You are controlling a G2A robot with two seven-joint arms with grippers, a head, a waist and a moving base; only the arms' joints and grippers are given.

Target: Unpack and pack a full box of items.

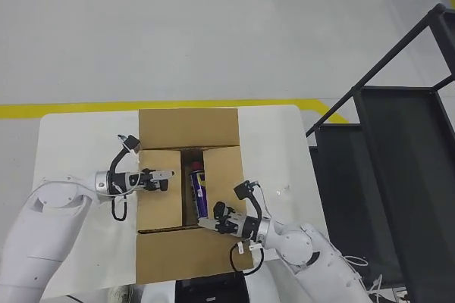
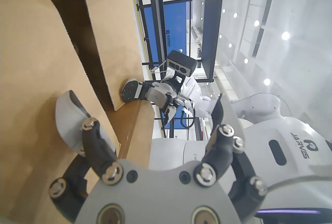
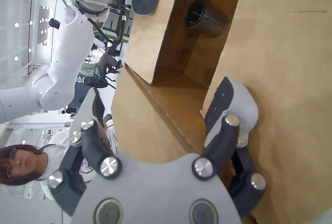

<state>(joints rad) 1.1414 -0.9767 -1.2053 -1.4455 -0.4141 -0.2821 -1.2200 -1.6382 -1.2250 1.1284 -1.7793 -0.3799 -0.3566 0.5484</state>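
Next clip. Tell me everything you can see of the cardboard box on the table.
The cardboard box is brown corrugated board, standing open-side up on the white table. Its far and near flaps lie folded outward; the two side flaps lean inward, leaving a gap between them where a purple-labelled can and a dark cylinder show inside. One finger of the open left gripper rests on one side flap, one of the open right gripper on the other.
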